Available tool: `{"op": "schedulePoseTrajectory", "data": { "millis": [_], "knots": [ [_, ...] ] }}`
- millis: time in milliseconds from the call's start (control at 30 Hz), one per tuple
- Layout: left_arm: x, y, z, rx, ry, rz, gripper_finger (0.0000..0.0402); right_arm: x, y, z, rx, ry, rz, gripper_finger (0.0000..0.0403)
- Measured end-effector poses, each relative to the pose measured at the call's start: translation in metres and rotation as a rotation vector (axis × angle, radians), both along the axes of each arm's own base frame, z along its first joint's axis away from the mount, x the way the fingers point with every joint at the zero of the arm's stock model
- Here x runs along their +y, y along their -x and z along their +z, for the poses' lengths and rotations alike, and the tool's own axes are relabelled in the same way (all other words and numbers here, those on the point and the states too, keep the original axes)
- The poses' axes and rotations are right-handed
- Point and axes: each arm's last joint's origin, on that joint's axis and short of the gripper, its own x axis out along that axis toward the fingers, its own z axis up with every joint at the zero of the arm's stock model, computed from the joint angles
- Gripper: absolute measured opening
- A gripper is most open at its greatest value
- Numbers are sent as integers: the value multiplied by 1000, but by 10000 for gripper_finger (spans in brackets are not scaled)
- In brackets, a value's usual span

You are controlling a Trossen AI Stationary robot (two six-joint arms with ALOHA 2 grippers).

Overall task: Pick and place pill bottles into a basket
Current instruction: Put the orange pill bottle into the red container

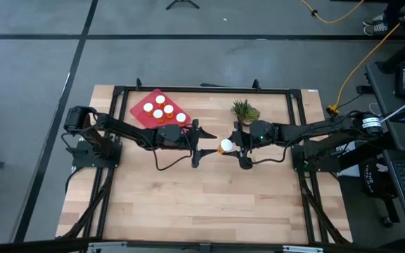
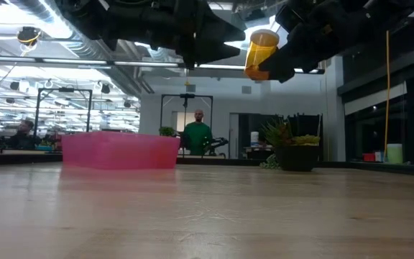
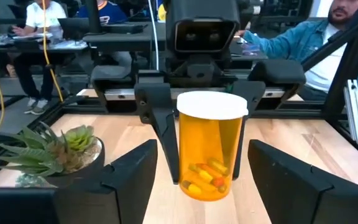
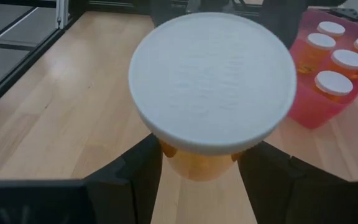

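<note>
Spanning a grey-floored room, the wooden table [image 1: 188, 204] bears a basket [image 1: 140, 110] at 11 o'clock; right gripper [image 1: 232, 148] clamps a white-capped orange pill bottle [image 1: 226, 147]; left gripper [image 1: 197, 145] fingers apart.

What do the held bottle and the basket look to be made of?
Pill bottle: likely translucent amber plastic, since the capsules show through; its cap is matte white, faintly textured. Basket: probably semi-translucent pink-red plastic with thin walls. Tabletop: light wood planks with visible grain.
</note>
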Motion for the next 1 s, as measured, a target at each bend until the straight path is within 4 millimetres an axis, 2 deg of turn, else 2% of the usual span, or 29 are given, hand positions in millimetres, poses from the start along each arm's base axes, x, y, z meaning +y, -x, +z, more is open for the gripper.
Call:
{"op": "schedulePoseTrajectory", "data": {
  "millis": [233,600,1000],
  "knots": [
    [1,-6,-7,28,8,5,247,0,0,0,0,-1,0,194],
    [0,-34,-1,56,-27,1,246,0,0,0,-1,0,0,194],
    [0,-41,3,75,-38,-1,246,0,0,0,1,0,1,194]
  ]
}}
